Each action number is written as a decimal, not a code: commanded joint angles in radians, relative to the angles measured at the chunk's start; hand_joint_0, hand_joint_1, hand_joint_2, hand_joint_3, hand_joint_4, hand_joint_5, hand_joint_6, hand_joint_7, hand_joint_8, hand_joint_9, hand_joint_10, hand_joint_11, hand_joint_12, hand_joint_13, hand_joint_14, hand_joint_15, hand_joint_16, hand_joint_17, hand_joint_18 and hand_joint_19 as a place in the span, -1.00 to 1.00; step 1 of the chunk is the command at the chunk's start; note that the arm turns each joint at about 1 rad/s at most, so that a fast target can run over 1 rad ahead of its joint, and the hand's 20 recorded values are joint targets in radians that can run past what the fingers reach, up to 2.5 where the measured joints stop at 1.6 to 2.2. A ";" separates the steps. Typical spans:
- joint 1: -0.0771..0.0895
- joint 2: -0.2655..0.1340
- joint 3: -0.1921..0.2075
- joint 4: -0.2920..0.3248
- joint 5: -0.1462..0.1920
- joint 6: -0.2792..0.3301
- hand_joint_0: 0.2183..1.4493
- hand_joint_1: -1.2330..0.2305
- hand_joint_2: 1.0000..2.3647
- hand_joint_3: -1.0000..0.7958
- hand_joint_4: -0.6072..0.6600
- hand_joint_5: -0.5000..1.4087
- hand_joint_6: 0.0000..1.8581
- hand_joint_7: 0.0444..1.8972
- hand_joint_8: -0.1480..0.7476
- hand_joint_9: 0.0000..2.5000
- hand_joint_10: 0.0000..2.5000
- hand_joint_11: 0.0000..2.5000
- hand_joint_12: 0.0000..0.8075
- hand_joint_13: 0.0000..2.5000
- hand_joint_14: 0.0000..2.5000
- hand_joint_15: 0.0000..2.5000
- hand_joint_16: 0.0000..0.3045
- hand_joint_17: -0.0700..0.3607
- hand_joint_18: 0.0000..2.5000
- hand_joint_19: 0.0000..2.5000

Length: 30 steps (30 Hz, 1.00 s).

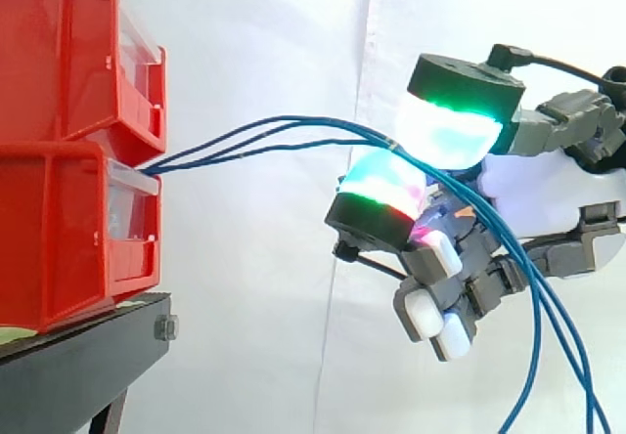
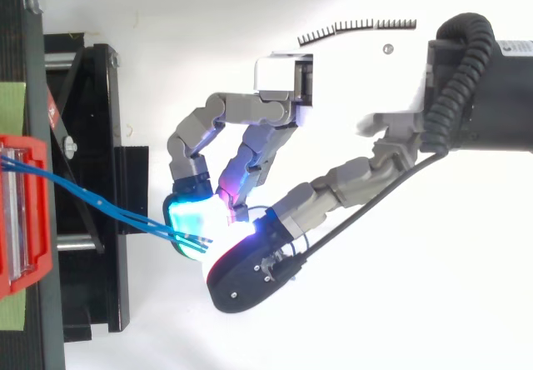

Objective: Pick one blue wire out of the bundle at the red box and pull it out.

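While the hand (image 1: 538, 190) hangs in mid-air, its glowing pads (image 1: 450, 133) are pinched together on the blue wires (image 1: 254, 139), can't tell how many of them. From there the wires stretch left to the front of the lower red bin (image 1: 59, 238) on the black stand (image 1: 78, 366). Their loose ends droop down to the right.
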 commanded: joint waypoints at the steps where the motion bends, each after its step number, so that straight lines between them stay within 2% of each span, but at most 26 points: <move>1: 0.000 -0.001 0.000 0.002 0.000 0.000 -0.27 -0.36 -0.97 -0.13 0.07 -0.65 0.03 0.36 0.09 -0.25 -0.98 -0.40 0.03 -0.28 -0.98 -0.56 -0.62 -0.07 -0.36 -0.59; 4: 0.000 -0.001 0.000 0.002 0.001 0.000 -0.22 -0.40 -0.96 -0.04 -0.02 -0.66 0.05 0.39 0.08 -0.28 -0.98 -0.41 0.03 -0.28 -0.98 -0.57 -0.62 -0.06 -0.35 -0.60; 6: 0.000 0.001 0.000 0.002 0.001 0.000 -0.19 -0.41 -0.96 -0.05 -0.04 -0.68 0.05 0.38 0.06 -0.29 -0.99 -0.40 0.03 -0.28 -0.98 -0.56 -0.62 -0.06 -0.36 -0.60; 10: 0.000 0.001 -0.001 0.002 0.001 0.000 -0.10 -0.42 -1.00 -0.42 -0.06 -0.71 0.04 0.22 0.01 -0.32 -0.99 -0.41 0.01 -0.29 -0.98 -0.57 -0.62 -0.07 -0.36 -0.63; 11: 0.000 0.001 0.000 0.002 0.001 0.000 -0.10 -0.41 -1.00 -0.44 -0.06 -0.71 0.03 0.20 0.01 -0.32 -0.99 -0.42 0.00 -0.29 -0.98 -0.58 -0.62 -0.07 -0.36 -0.63; 15: 0.000 0.001 0.000 0.002 0.001 0.000 -0.22 -0.41 -1.00 -0.44 0.02 -0.69 0.01 0.16 -0.01 -0.29 -0.99 -0.42 -0.03 -0.28 -0.98 -0.57 -0.63 -0.08 -0.36 -0.64; 22: 0.000 0.001 0.000 0.002 0.000 0.000 -0.42 -0.22 -1.00 -0.44 0.13 -0.66 0.00 0.12 0.03 -0.25 -0.99 -0.41 0.00 -0.27 -0.98 -0.57 -0.62 -0.08 -0.36 -0.60; 26: 0.000 0.001 0.000 0.002 0.001 0.000 -0.37 -0.11 -1.00 -0.44 0.12 -0.65 0.00 0.18 0.03 -0.23 -0.98 -0.40 0.00 -0.26 -0.98 -0.56 -0.63 -0.08 -0.36 -0.58; 30: 0.000 -0.001 0.000 0.002 0.001 0.000 -0.30 -0.26 -0.99 -0.34 0.16 -0.65 0.01 0.22 0.06 -0.23 -0.98 -0.40 0.02 -0.26 -0.98 -0.55 -0.63 -0.08 -0.35 -0.58</move>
